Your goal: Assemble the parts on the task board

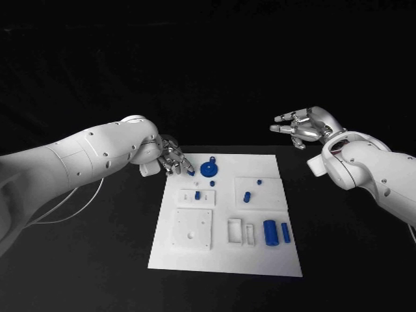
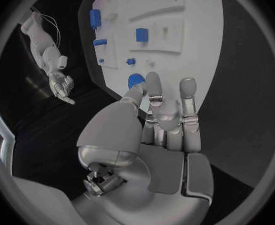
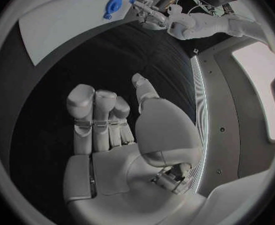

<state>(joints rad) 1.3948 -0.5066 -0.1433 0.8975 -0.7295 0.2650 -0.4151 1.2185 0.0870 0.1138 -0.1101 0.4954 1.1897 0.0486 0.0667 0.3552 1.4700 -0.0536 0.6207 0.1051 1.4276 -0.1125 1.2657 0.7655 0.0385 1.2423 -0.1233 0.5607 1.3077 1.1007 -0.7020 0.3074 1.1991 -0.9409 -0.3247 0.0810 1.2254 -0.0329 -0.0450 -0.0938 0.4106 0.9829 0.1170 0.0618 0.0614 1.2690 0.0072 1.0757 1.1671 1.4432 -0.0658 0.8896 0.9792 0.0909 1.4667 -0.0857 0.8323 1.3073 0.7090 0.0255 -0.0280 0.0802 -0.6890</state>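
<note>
Not much looks assembled yet, judging by how things are laid out. The white board (image 1: 229,214) sits in the middle of the head view, and most of the blue parts are scattered loose across it: a round disc (image 1: 209,169) near the top edge, a couple of small pegs (image 1: 247,197) in the raised block at centre right, one more peg (image 1: 197,194) in the small block at centre left, and two bigger cylinders (image 1: 271,232) lying side by side at the lower right. A couple of the small pegs might already be seated upright in their holes, but that can't be confirmed from here.

The left hand (image 1: 173,158) is placed at the board's upper-left corner, just beside the disc. Something small and blue (image 1: 190,172) is seen right at its fingertips, so a part may be pinched there, though whether it's actually held or just touched can't be told; the wrist view isn't clear on it either.

The right hand (image 1: 305,127) is hanging above and right of the board, well apart from everything, fingers loosely curled and spread with nothing in them.

So basically early days: the big cylinders, the disc and the empty slots at lower centre are all left to be dealt with.
</note>
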